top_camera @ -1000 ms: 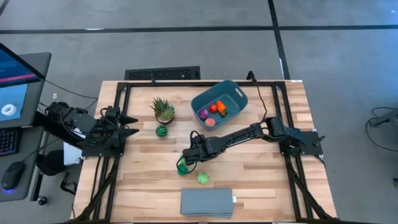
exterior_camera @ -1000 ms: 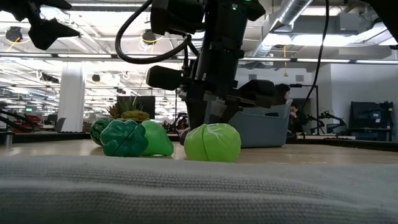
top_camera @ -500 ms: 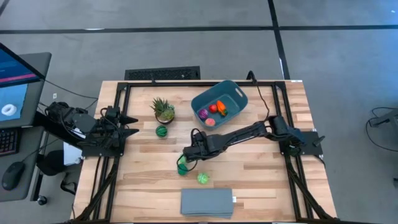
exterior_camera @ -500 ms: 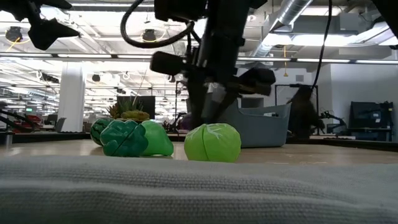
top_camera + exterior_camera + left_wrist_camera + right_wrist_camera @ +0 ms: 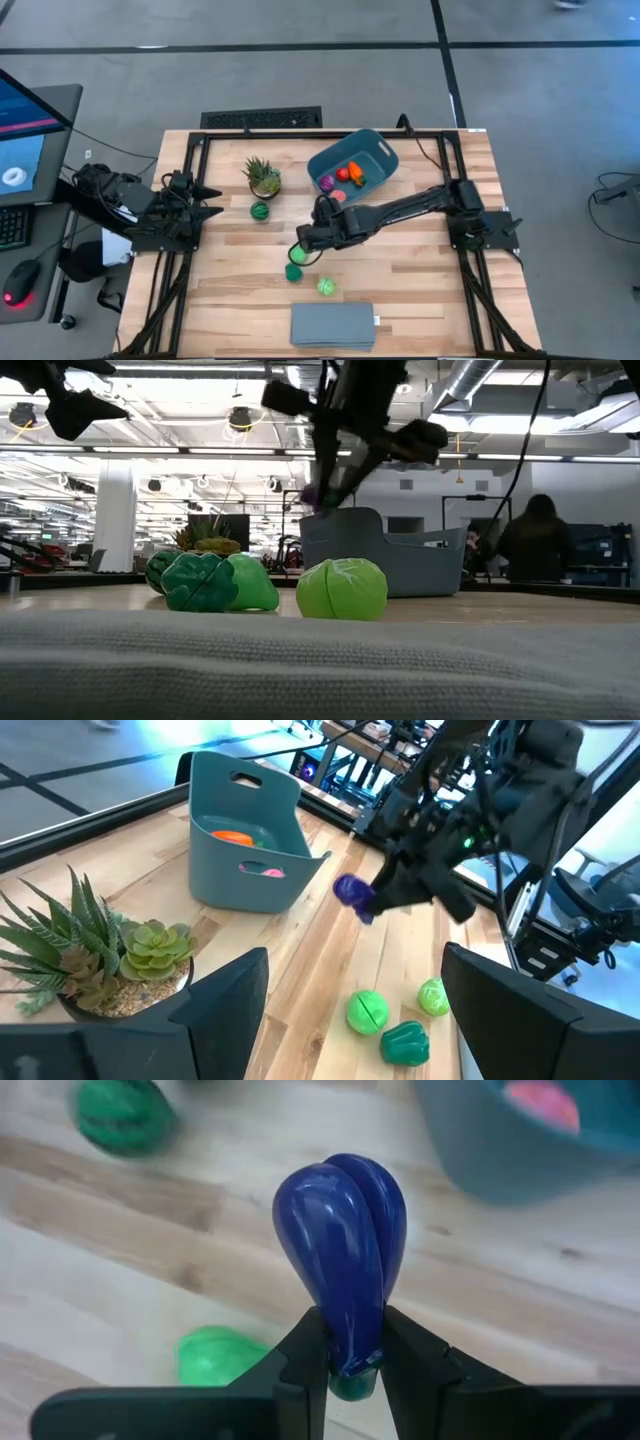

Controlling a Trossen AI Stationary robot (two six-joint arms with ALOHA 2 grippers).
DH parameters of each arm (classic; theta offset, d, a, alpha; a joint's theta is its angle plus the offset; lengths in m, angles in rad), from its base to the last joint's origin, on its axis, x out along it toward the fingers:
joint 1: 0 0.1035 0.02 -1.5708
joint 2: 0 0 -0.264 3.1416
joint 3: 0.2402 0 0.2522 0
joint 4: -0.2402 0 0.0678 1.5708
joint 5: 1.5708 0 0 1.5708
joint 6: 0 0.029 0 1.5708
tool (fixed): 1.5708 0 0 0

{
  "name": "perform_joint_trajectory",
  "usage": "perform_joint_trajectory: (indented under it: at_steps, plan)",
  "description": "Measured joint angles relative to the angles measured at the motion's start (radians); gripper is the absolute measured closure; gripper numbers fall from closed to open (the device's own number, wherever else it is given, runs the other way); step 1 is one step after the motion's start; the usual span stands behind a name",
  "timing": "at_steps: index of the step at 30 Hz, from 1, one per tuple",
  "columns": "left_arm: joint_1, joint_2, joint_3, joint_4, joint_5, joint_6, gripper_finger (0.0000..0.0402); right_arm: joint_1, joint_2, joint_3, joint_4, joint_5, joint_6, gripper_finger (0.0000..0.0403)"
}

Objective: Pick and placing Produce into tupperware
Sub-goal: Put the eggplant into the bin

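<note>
My right gripper (image 5: 346, 1367) is shut on a purple toy eggplant (image 5: 345, 1250), held above the table's middle (image 5: 302, 248) and just near of the teal tupperware (image 5: 385, 150). The bin holds an orange carrot (image 5: 356, 173) plus red, purple and pink produce. Lying on the wood are a dark striped green piece (image 5: 260, 210), a green pepper (image 5: 404, 1042), a lime-green piece (image 5: 367, 1012) and a light green cabbage (image 5: 327, 287). My left gripper (image 5: 220, 200) waits open at the table's left edge. My right gripper pinches the eggplant's narrow stem end (image 5: 350, 1342), by the green cap, between its two fingers (image 5: 305, 1355). It comes from above, slanting down. The fat end sticks out beyond the fingertips. The eggplant hangs clear of the table (image 5: 352, 892).
A spiky potted plant (image 5: 262, 175) stands left of the bin. A flat grey slab (image 5: 333, 325) lies at the near edge and fills the low view's foreground. Bare wood lies right of the arm. A person (image 5: 538, 540) stands in the room behind.
My right gripper, still shut, has risen from the table and drifted a little toward the tupperware. The eggplant has come up with it, lifted clear of the wood. The green produce beside it has stayed in place.
</note>
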Motion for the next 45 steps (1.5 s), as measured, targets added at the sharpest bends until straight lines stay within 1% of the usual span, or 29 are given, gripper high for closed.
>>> perform_joint_trajectory:
  at_steps: [5,9,14,20,30,36,41,45]
  plan:
    - [0.000,0.000,0.000,0.000,-0.003,0.002,0.0116,0.000,-0.052,0.000,-0.006,0.060,-0.001,0.0300]
    - [0.000,0.000,0.000,0.001,-0.013,0.008,0.0116,-0.003,-0.083,0.000,-0.056,0.094,-0.003,0.0300]
    - [0.000,0.000,0.000,0.002,-0.028,0.008,0.0116,-0.017,-0.112,0.000,-0.178,0.106,-0.001,0.0300]
    - [0.000,0.000,0.000,0.002,-0.034,0.005,0.0116,-0.062,-0.121,0.000,-0.292,0.102,-0.005,0.0300]
    - [0.000,0.000,0.000,0.002,-0.034,-0.005,0.0116,-0.161,-0.141,0.001,-0.335,0.081,-0.137,0.0300]
    - [0.000,0.000,0.000,0.002,-0.034,-0.023,0.0116,-0.250,-0.148,-0.008,-0.355,0.079,-0.240,0.0300]
    - [0.000,0.000,0.000,0.002,-0.034,-0.037,0.0116,-0.329,-0.148,-0.007,-0.353,0.054,-0.339,0.0300]
    - [0.000,0.000,0.000,0.001,-0.030,-0.048,0.0116,-0.388,-0.148,-0.007,-0.353,0.049,-0.389,0.0300]
